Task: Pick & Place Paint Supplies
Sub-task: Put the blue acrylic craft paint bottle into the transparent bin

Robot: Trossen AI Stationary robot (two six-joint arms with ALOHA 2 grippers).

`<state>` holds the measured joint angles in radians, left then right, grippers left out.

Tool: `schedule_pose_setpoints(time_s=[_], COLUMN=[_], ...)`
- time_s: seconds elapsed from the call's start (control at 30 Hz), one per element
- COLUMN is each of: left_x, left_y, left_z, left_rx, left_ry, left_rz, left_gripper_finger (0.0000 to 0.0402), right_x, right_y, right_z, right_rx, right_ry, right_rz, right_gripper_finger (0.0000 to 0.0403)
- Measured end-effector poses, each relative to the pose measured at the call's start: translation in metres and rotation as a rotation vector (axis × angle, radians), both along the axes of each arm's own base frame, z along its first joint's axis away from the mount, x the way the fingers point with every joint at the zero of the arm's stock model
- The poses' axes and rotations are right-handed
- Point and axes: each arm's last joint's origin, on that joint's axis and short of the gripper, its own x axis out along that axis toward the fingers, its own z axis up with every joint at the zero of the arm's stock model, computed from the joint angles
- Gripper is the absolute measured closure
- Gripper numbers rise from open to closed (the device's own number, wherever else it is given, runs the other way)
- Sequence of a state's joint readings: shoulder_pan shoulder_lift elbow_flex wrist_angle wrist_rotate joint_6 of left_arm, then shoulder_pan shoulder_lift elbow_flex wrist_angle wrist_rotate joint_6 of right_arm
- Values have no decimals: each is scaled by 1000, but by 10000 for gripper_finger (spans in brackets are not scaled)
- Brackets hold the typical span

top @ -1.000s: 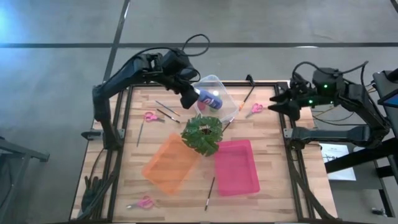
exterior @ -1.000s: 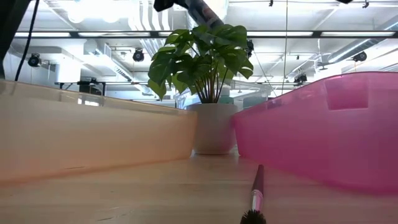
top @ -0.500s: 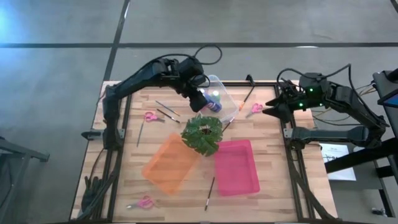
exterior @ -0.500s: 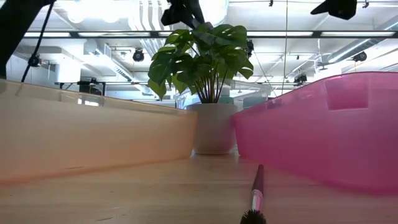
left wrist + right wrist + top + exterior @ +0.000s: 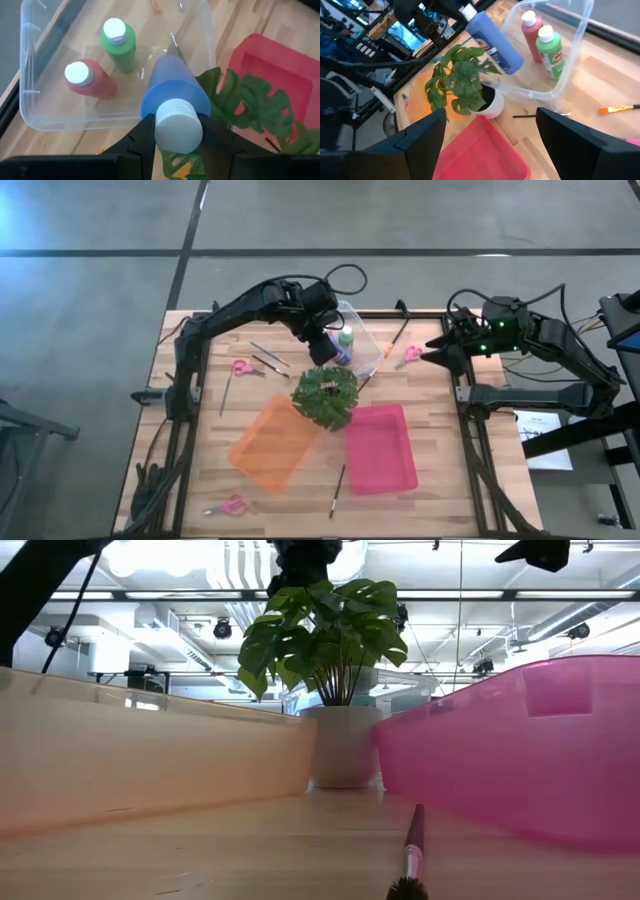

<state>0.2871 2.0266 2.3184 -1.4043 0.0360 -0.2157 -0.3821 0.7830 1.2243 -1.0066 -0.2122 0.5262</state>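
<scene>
My left gripper point(image 5: 326, 332) is over the clear tray point(image 5: 368, 340), shut on a blue paint bottle point(image 5: 175, 92) with a white cap. A red bottle point(image 5: 89, 80) and a green bottle point(image 5: 120, 44) lie in that tray. The right wrist view shows the blue bottle point(image 5: 492, 39) slanting down toward the tray. My right gripper point(image 5: 490, 150) is open, hovering near the table's right edge point(image 5: 436, 352) beside pink scissors point(image 5: 410, 354). More pink scissors point(image 5: 240, 367) and thin brushes point(image 5: 270, 353) lie left of the tray. My left gripper pinches the blue bottle at its cap end point(image 5: 178, 131), one finger point(image 5: 142, 135) on each side of the white cap. It comes from above, slanting down. The bottle hangs tilted below the fingers, base down over the tray's wall nearest the plant point(image 5: 172, 47).
A potted leafy plant point(image 5: 325, 395) stands just near-side of the clear tray, under the held bottle. An orange tray point(image 5: 275, 442) and a pink tray point(image 5: 380, 447) lie nearer. One brush point(image 5: 338, 490) and scissors point(image 5: 232, 505) lie by the near edge, another brush point(image 5: 400, 332) right of the clear tray.
My left gripper has carried the blue bottle toward the table's right, over the clear tray, and tipped it a little, from a clear slant to a steeper one, base down. My right gripper has shifted a little toward the table's left and stays open.
</scene>
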Motion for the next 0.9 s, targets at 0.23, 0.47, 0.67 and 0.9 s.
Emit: schedule_pose_setpoints(time_s=[0.23, 0.47, 0.67, 0.9], left_x=[-6, -22, -21, -19], left_y=[-2, -17, -23, -23], left_z=[15, 64, 76, 78], left_rx=[-6, 16, 24, 17], left_ry=[-55, -355, -460, -492], left_rz=[-10, -106, -116, -130], left_gripper_finger=[280, 280, 280, 280], right_x=[3, 9, 13, 12], right_y=[-1, -3, -5, -5], right_z=[8, 18, 21, 23], right_rx=[-40, -76, -81, -90], right_ry=[-85, -200, -231, -239], right_rz=[-4, 0, -9, -5], right_gripper_finger=[100, 104, 187, 376])
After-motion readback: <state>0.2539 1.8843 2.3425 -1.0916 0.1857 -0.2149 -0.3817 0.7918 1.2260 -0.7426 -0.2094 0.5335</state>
